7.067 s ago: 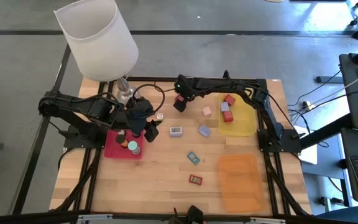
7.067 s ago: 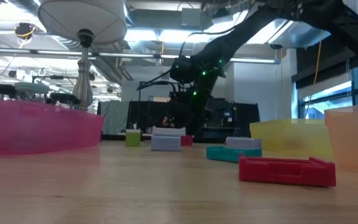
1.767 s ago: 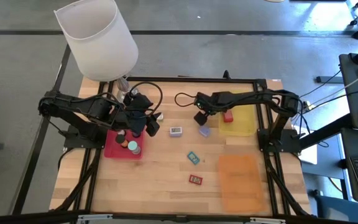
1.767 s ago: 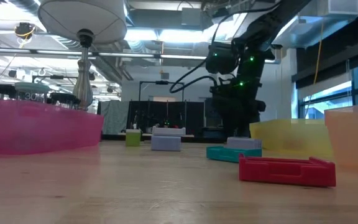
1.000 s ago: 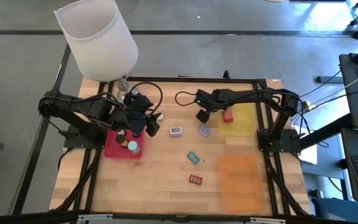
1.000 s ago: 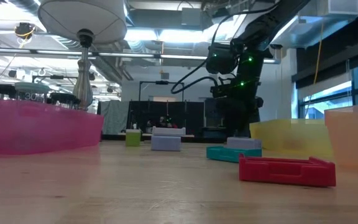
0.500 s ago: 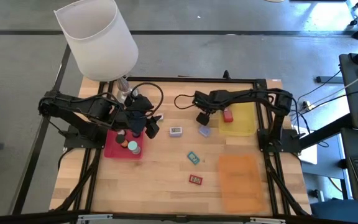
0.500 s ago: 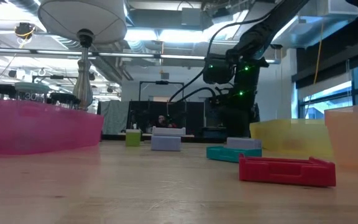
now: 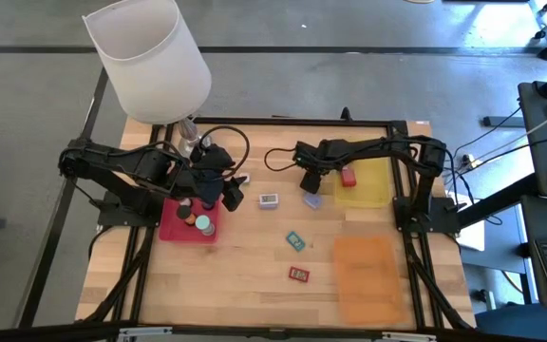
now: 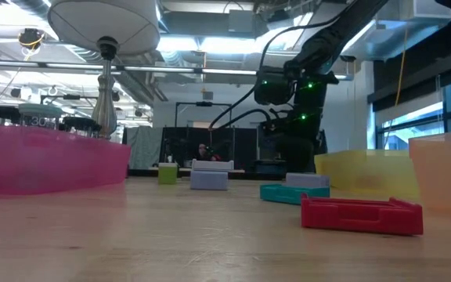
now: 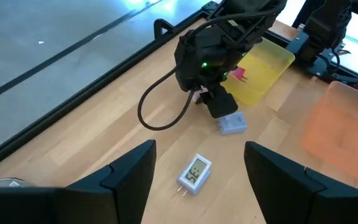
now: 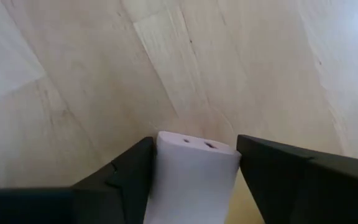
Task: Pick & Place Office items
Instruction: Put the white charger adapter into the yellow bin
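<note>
Wooden table point(image 9: 254, 275) under white-shaded lamp point(image 9: 147, 59).

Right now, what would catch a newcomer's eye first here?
The big white lamp looming over the table's far left corner. Then the right hand, mid-table beside the yellow tray, its fingers either side of a lavender block. The left hand waits by the pink tray.
</note>
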You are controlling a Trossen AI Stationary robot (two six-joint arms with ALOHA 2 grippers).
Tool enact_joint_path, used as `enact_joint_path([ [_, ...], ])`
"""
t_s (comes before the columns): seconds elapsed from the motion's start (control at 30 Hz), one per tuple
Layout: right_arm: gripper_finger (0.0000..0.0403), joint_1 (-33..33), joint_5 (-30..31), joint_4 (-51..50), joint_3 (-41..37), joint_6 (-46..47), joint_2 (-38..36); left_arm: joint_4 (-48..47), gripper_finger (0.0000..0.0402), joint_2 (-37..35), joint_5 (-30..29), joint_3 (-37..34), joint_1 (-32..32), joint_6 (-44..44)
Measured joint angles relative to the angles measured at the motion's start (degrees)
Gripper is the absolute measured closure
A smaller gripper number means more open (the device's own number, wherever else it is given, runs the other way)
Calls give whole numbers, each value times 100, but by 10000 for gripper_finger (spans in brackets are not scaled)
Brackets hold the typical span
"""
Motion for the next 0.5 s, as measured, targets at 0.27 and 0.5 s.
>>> enact_joint_path([
  [0.27,190,-2,-140,-545,436,84,64,0,160,-1,1,0,1,-1],
  [0.5,196,-2,-141,-883,1390,129,37,0,160,-2,70,0,-1,-1],
])
